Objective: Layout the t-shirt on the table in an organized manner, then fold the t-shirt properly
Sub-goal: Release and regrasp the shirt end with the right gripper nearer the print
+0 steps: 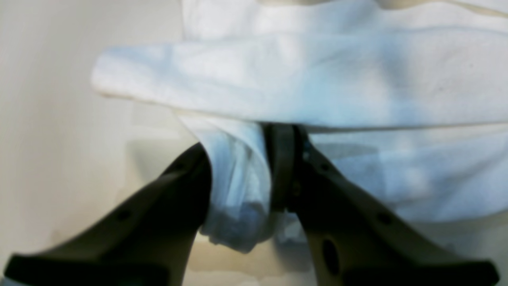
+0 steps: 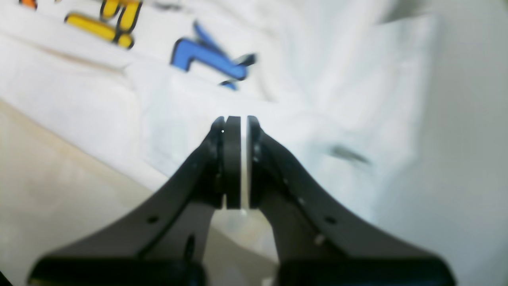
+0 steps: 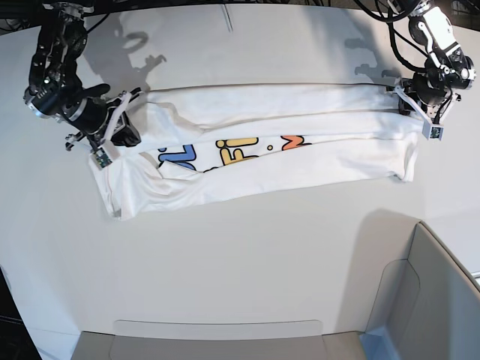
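Progress, read left to right in the base view: the right gripper (image 3: pixel 120 133), jaws nearly together with only a thin slit and nothing visibly held, sits at one end of the t-shirt (image 3: pixel 262 161). The shirt lies stretched across the table (image 3: pixel 240 262), its far edge doubled over the print, so a first lengthwise fold appears made; further folds seemingly remain. The left gripper (image 3: pixel 420 112) pinches a bunch of cloth at the other end. A grey-white bin (image 3: pixel 442 300) occupies the near corner.

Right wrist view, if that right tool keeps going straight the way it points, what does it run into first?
Most likely the white cotton t-shirt directly ahead of the right tool, near the blue printed letter; the blur leaves the gap between them unclear.
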`<state>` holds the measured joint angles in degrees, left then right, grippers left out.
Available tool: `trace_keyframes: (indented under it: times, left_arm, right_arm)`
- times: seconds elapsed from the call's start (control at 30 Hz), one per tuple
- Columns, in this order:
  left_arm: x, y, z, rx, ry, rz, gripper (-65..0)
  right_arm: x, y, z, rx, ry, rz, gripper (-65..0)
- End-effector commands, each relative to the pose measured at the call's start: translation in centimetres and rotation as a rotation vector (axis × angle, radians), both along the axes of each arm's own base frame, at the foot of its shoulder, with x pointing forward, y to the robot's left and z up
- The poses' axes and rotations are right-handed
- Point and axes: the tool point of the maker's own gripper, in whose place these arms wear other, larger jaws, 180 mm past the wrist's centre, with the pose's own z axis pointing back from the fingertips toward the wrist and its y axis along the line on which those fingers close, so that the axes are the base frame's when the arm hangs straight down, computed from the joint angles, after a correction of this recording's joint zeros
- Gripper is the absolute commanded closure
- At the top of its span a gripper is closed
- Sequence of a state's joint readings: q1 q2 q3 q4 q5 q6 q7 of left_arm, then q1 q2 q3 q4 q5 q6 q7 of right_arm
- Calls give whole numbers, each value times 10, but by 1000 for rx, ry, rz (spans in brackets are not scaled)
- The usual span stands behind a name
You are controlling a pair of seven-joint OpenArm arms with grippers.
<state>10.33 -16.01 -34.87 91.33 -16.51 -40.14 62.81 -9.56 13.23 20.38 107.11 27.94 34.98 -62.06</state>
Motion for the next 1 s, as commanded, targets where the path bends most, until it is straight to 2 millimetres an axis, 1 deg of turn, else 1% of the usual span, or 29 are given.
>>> trace_keyframes:
  times: [0.0, 0.07, 0.2, 0.3, 0.37, 0.5, 0.63, 0.67, 0.77, 0.83, 0.93, 0.97]
  left_arm:
    - [-3, 7, 1, 30, 24, 0, -147]
    - [-3, 7, 1, 30, 24, 0, -147]
    - [-4, 7, 2, 30, 24, 3, -147]
    - [-5, 8, 1, 30, 26, 4, -149]
    - [-5, 9, 2, 33, 23, 5, -149]
    - [-5, 10, 2, 37, 22, 4, -148]
    - [-3, 25, 10, 74, 27, -2, -148]
    - [-3, 26, 11, 77, 27, -3, -148]
    - [-1, 38, 19, 111, 26, -8, -148]
    - [-3, 44, 18, 114, 39, -4, -148]
    - [-11, 55, 10, 109, 82, 12, -148]
    - [-10, 57, 7, 101, 84, 18, -148]
  right_arm:
    - [10, 0, 5, -24, -32, 21, -33]
    - [17, 5, -9, -37, -10, 12, -33]
    - [24, -1, -40, -97, 43, -39, -33]
    - [21, -6, -59, -159, 96, -59, -33]
    - [18, -7, -67, -178, 118, -64, -33]
    - [14, -12, -76, -196, 148, -75, -33]
    - [13, -15, -78, -201, 156, -79, -33]
    - [13, -16, -78, -202, 156, -79, -33]
    - [12, -26, -77, -203, 156, -113, -33]
    - [12, -34, -76, -200, 155, -140, -33]
    - [12, -38, -76, -203, 155, -149, -33]
    - [12, -38, -76, -203, 156, -149, -33]
